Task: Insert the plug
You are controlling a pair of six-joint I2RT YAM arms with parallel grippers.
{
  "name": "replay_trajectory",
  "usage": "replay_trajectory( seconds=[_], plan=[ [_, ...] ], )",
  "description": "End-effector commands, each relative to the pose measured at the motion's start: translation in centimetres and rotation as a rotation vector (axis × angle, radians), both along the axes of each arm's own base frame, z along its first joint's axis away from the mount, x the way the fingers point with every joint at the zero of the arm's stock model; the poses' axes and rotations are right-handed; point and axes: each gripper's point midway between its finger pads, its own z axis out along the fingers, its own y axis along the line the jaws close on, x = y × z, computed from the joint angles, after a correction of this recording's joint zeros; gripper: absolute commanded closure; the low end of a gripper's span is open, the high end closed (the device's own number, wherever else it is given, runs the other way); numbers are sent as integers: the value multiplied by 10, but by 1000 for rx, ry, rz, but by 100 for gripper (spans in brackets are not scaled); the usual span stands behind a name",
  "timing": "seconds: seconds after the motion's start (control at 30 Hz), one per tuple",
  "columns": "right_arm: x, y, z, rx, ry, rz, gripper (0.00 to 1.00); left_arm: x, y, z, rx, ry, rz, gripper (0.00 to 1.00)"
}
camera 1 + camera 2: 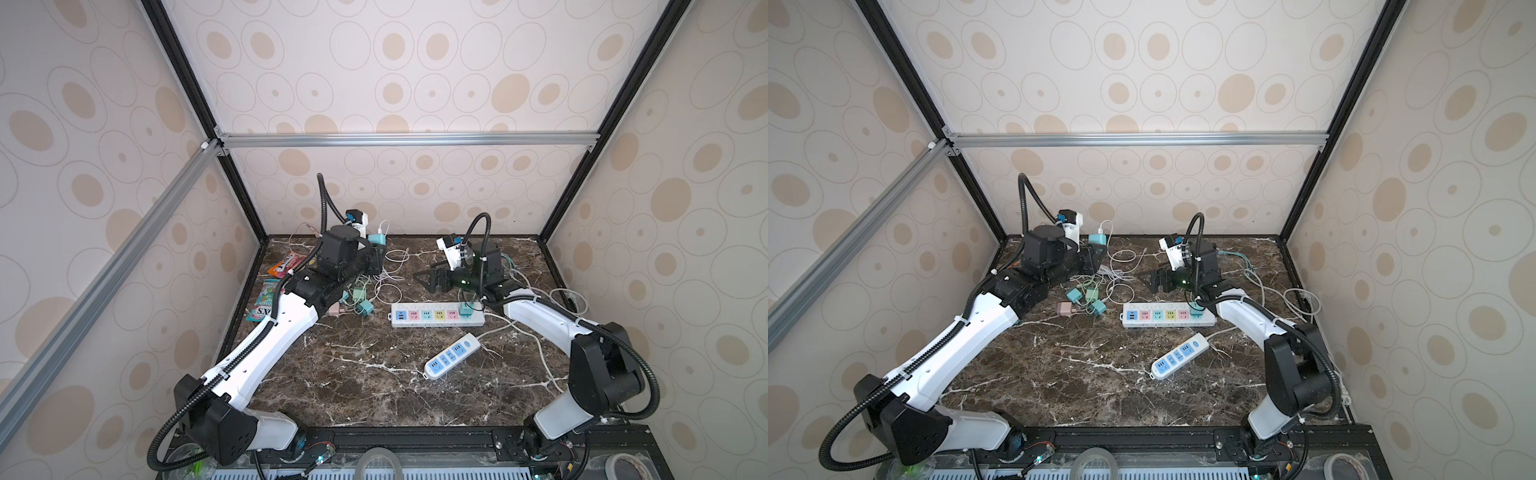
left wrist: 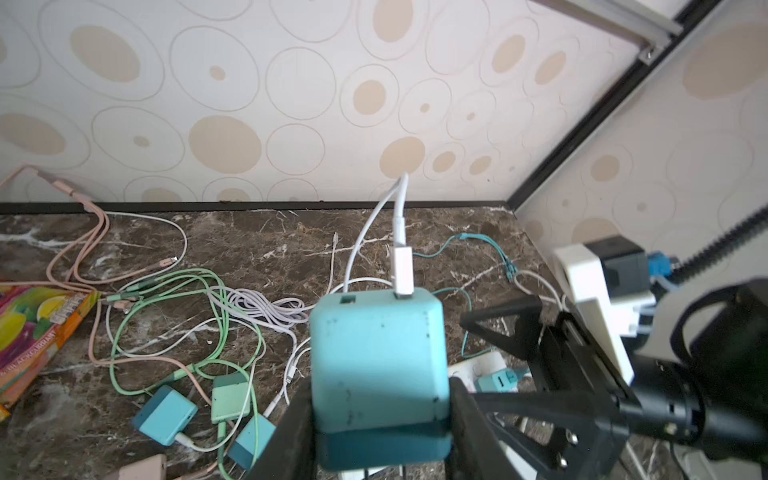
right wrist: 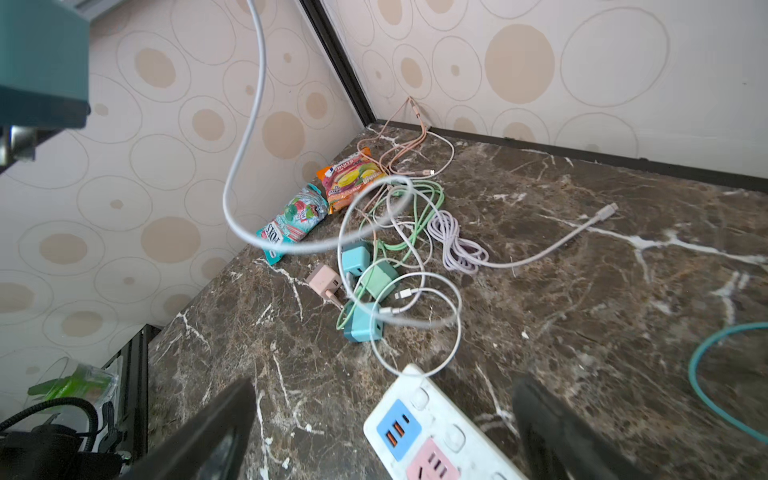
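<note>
Got the left tool (image 2: 380, 419) clamped on the teal charger cube (image 2: 376, 353), held up in the air near the back wall (image 1: 415, 195) and well apart from the white power strip (image 1: 436, 316) lying in the middle of the desk (image 1: 353, 395). Over on the other side, got the right tool (image 1: 430, 279) spread wide and empty, hovering near the strip's USB end, probably there to pin it down. Can't see the prongs from any angle, so no telling about lineup with a socket. Biggest worry: dragging the white cable (image 2: 401, 232) plugged into the cube's top, looping down over the tangle of spare chargers (image 3: 357, 259) and cords beside the snack packets (image 3: 353, 174). Easy to snag there, tug the cube crooked in the grip, or haul the mess onto the strip. Also worth fearing: pushing down on an unbraced strip and sliding or tipping it, maybe knocking the other teal charger (image 1: 466, 309) already seated at the far right socket. Plenty of room for an arm clash too, with both tools needing the same small spot. Could also end up at the wrong target, given a second strip (image 1: 452, 356) with blue sockets lying nearer the front edge. Safer to go slow, square up the cube, brace the strip first
</note>
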Motion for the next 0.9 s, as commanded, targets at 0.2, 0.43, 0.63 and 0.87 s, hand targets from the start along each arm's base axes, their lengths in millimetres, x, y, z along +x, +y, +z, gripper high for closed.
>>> replay_trajectory(
  seconds=[0.2,0.43,0.63,0.87],
  plan=[
    [2,7,48,65,84,22,15,-3,3,-9,356,-213,-170,100],
    [-29,6,62,78,248,77,22,-7,-4,-8,444,-414,-248,100],
    [-55,12,73,94,307,148,36,-14,-11,3,526,-588,-312,100],
    [-84,34,90,95,265,285,42,-47,-30,5,690,-896,-473,100]
  ],
)
